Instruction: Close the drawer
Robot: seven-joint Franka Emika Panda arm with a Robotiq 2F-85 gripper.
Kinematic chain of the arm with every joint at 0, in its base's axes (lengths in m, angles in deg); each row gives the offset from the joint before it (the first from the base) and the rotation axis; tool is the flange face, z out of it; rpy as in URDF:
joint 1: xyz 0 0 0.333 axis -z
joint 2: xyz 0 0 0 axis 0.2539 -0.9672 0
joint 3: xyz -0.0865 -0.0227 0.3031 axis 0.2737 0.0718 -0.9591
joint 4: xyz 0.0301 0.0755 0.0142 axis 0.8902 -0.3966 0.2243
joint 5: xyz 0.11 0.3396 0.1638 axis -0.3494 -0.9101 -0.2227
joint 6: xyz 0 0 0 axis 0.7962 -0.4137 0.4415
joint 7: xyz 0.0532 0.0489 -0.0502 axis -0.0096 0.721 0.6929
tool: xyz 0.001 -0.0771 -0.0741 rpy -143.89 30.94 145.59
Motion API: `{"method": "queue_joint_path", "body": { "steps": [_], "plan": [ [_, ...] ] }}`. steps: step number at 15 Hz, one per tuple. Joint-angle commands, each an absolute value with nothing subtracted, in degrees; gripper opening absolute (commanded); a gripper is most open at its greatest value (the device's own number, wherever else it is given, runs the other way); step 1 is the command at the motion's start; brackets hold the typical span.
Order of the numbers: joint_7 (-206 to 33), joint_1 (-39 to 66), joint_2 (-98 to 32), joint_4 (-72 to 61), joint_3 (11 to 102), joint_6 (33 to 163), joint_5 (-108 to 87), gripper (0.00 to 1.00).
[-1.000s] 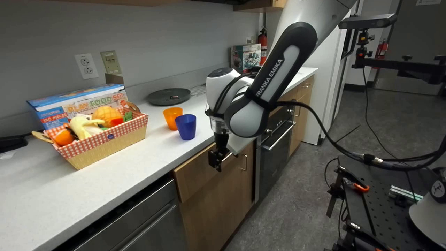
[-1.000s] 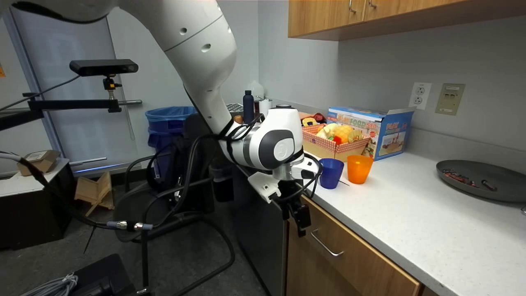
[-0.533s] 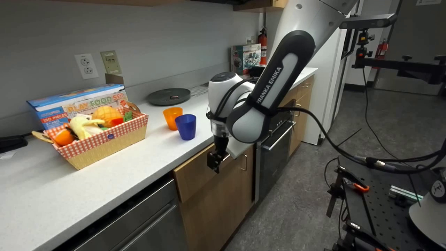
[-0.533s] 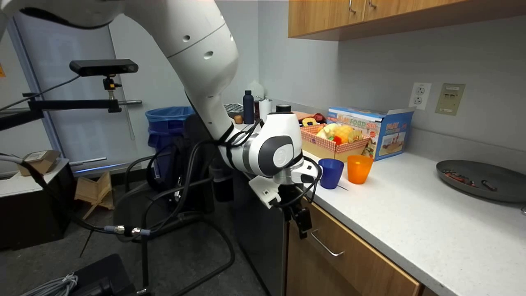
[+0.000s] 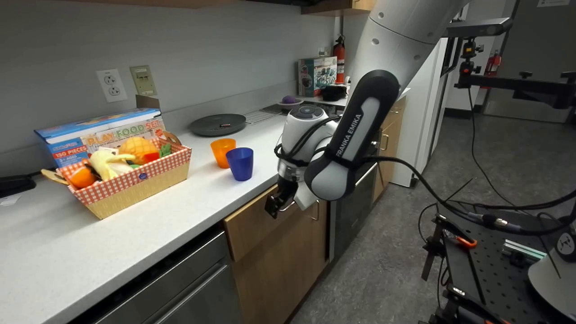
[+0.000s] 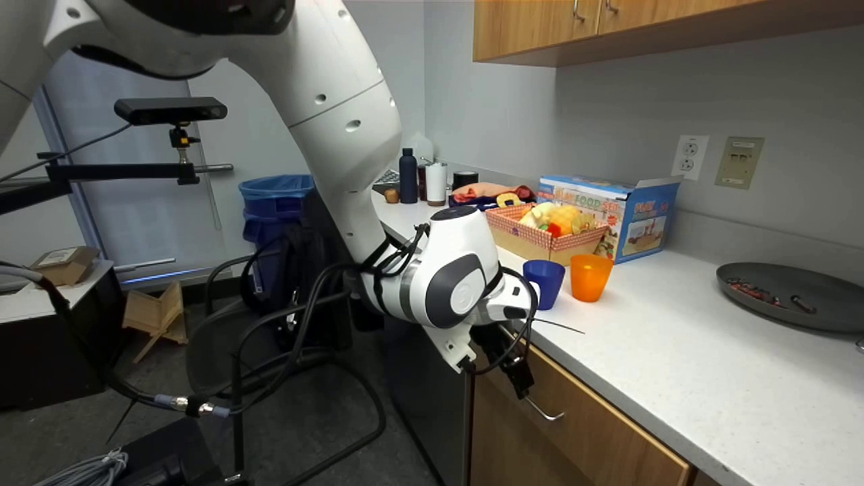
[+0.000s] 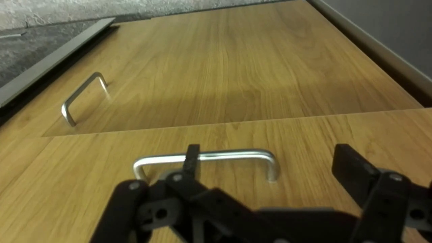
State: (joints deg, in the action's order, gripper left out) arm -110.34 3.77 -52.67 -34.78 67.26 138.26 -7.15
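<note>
The drawer has a brown wood front, seen in both exterior views (image 5: 247, 231) (image 6: 601, 432) and in the wrist view (image 7: 303, 162). It stands slightly out beyond the cabinet door below, with its light top edge showing under the counter. Its interior is hidden. A silver bar handle (image 7: 236, 154) is on the front. My black gripper (image 7: 268, 148) is open, its fingers wide apart. One finger (image 7: 192, 158) overlaps the handle bar; the other is beyond the handle's end. Contact cannot be told. The gripper also shows at the front in both exterior views (image 5: 272, 208) (image 6: 523, 390).
The cabinet door (image 7: 236, 74) below has an upright handle (image 7: 82, 89). The counter (image 5: 189, 216) overhangs above, with blue (image 5: 240, 164) and orange (image 5: 222, 153) cups near its edge. A grey metal appliance front (image 5: 198, 279) and an oven (image 5: 360, 202) flank the cabinet.
The arm has come down and the wrist has tilted, bringing the fingertips closer to the handle, rightward and down in an exterior view. The drawer shows no visible movement.
</note>
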Motion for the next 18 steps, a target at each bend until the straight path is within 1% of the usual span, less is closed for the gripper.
{"method": "queue_joint_path", "body": {
  "steps": [1, 4, 9, 15, 18],
  "plan": [
    [-108.02, -0.04, -56.52, -33.28, 71.56, 145.55, -10.59, 1.00],
    [-106.36, -3.61, -60.34, -31.91, 75.48, 149.90, -14.14, 1.00],
    [-103.62, -8.31, -66.32, -28.20, 79.54, 154.18, -22.60, 1.00],
    [-101.01, -11.05, -68.90, -26.70, 81.35, 154.34, -27.97, 1.00],
    [-100.12, -12.03, -67.35, -28.64, 81.52, 153.16, -28.61, 1.00]
  ]
}}
